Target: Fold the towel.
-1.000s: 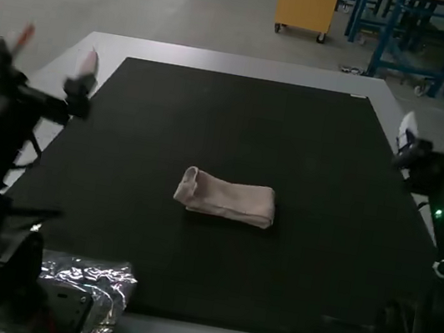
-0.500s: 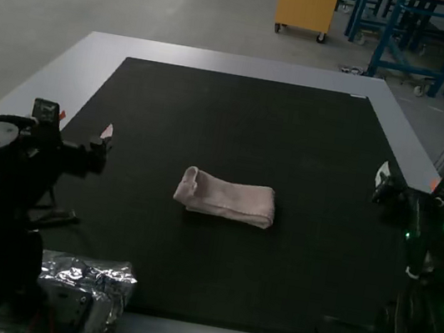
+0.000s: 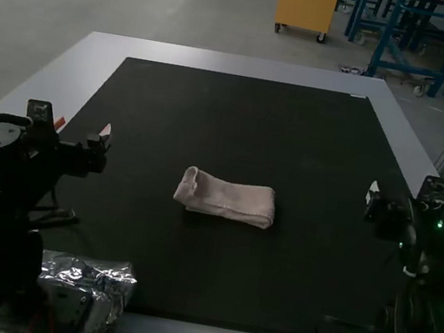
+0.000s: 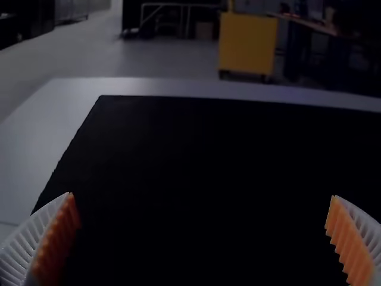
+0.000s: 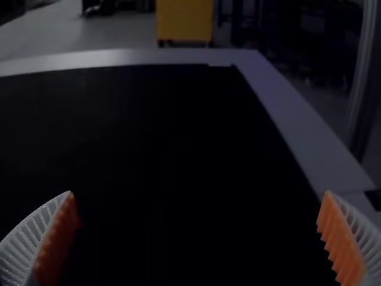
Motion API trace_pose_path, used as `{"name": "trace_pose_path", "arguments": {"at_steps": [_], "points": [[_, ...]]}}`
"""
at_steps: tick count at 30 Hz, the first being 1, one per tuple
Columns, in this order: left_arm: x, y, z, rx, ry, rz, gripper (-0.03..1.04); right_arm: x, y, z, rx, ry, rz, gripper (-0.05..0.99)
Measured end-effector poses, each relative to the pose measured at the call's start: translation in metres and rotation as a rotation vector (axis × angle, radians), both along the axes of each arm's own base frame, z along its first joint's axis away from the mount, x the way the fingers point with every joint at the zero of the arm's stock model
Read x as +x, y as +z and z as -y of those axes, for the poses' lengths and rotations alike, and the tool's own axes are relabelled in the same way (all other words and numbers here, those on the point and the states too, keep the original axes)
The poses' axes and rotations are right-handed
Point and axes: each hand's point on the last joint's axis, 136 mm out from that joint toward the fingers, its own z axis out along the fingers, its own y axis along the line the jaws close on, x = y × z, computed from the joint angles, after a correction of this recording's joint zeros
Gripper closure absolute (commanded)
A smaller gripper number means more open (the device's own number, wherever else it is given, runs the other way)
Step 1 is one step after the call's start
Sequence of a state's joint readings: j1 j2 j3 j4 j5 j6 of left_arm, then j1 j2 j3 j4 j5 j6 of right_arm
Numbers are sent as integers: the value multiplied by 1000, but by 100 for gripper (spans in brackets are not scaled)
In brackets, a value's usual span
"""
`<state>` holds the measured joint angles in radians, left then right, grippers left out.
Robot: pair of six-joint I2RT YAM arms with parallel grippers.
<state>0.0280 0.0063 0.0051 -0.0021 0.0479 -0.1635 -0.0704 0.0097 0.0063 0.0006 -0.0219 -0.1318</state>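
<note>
Dim light, darker wrist views, glints on crumpled plastic (image 3: pixel 109 279)

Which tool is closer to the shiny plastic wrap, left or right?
Left. The left tool is beyond the plastic wrap, on the same side of the mat; the right tool is across the mat.

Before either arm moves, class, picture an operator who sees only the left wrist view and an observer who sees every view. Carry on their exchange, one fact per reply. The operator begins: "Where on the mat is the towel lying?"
Observer: The towel lies near the middle of the black mat.
Operator: Is it spread out or folded?
Observer: It is folded into a narrow strip.
Operator: And is the right gripper holding anything?
Observer: No, its two fingers stand wide apart with nothing gripped.
</note>
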Motion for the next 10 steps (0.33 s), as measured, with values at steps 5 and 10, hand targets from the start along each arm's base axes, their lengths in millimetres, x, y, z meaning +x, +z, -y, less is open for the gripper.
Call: {"name": "trace_pose_path", "arguments": {"at_steps": [5, 10], "points": [[0, 0, 0, -3, 1, 0, 4, 0, 0, 0, -4, 0, 0, 2], [0, 0, 0, -3, 0, 0, 4, 0, 0, 0, -4, 0, 0, 2]]}}
